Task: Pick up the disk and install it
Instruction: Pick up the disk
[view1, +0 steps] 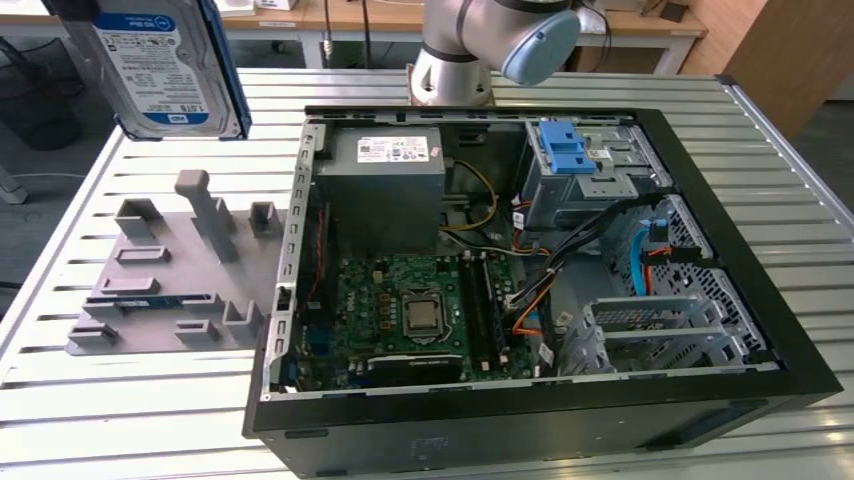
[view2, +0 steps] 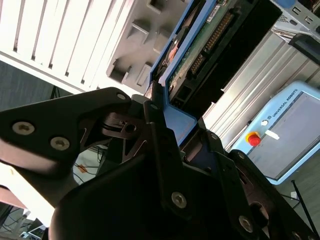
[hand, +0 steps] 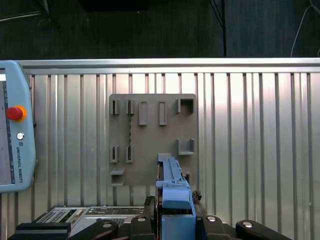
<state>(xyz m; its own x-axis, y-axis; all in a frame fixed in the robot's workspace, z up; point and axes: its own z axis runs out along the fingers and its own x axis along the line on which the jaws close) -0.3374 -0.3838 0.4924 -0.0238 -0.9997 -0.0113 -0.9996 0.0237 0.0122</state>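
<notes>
Gripper (view2: 180, 122) is clenched on the disk (view1: 154, 62). In the second wrist view the black fingers (view2: 160, 150) sit on either side of its blue bracket (view2: 172, 117), with no gap that we can see. So the disk is in hand. It hangs off the fingertips, up in the air, not on the table (view1: 120, 420).

The relation that matters is disk vs. cage (view1: 607, 180).
- In the exterior view the disk is at the far corner on the exterior view's left, outside the case (view1: 507, 430).
- The cage, with the blue latch (view1: 571, 150), sits inside the case toward the exterior view's right.
- The two are well apart, with the grey box (view1: 387, 190) between them.

The disk's long axis is close to vertical, slightly tilted, with the label face toward the exterior camera. We judge that the cage lies flat in the case, so orientation counts as much as the gap.

The first wrist view looks down along the disk's edge. The grey plate (hand: 150, 130) lies below it on the table, and the disk is well above it, not touching.

Disk look:
- Flat silver body with a blue-and-white label.
- Blue bracket down both long edges.
- In the second wrist view we see the back: green board and a connector row (view2: 212, 32).

It looks rigid. We judge the hold is on the plastic bracket, not on the metal body.
</notes>
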